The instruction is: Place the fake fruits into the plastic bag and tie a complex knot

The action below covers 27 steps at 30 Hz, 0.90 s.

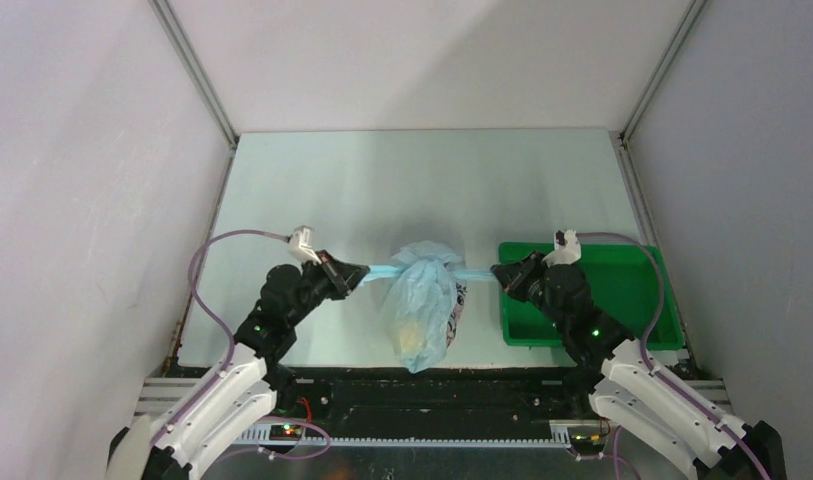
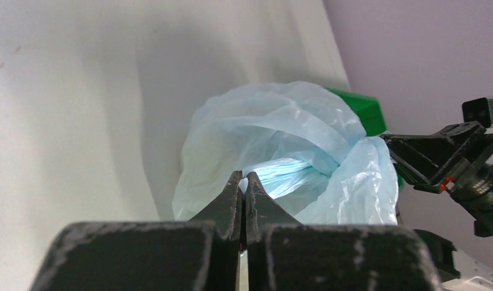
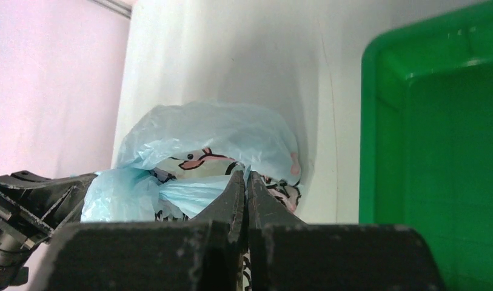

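- Gripping one taut handle, the left gripper [image 1: 363, 272] is clenched on the plastic bag [image 1: 423, 300], which sits mid-table between both arms.
- The opposite handle is pinched tight by the right gripper [image 1: 495, 271], beside the green tray [image 1: 622, 300].
- A yellowish blur shows inside, possibly a fruit [image 1: 410, 335].

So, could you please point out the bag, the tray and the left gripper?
bag [image 1: 427, 290]: top view, on its bulging body.
tray [image 1: 622, 295]: top view, on its bare floor.
left gripper [image 1: 363, 271]: top view, at its fingertips, shut on the bag's stretched handle.
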Tool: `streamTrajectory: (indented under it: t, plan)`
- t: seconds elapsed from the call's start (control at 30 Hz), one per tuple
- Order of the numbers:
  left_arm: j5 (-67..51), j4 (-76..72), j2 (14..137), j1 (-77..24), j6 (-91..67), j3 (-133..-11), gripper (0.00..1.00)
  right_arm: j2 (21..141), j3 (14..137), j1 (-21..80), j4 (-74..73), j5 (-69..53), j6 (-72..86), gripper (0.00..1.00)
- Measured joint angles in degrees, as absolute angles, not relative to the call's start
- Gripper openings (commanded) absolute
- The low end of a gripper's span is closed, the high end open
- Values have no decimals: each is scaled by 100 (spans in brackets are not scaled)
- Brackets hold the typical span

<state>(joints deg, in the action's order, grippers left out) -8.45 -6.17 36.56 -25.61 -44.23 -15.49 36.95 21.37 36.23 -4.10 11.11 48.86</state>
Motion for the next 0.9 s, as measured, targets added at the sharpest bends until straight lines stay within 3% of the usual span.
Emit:
streamTrajectory:
  t: [0.3,0.73,0.77,0.8,0.83,0.87,0.9]
  plan:
    - [-967,-921,3640,-2534,-4351,-1570,0,3712,2351,2794,-421,292,4532,0]
    - [-1120,-899,3170,-2488,-4493,-913,3,3402,1874,2665,-714,-408,4399,0]
    - [-1125,-858,3142,-2484,-4488,-915,10,3371,1874,2655,-711,-493,4342,0]
    - [-1138,-779,3131,-2473,-4471,-939,38,3354,1876,2639,-709,-580,4257,9]
    - [-1120,-655,3129,-2460,-4436,-998,55,3350,1879,2628,-714,-661,4152,16]
    - [-1048,-530,3118,-2423,-4348,-1063,86,3343,1898,2593,-788,-674,4003,35]
    - [-963,-405,3114,-2344,-4274,-1135,93,3341,1925,2534,-886,-681,3874,53]
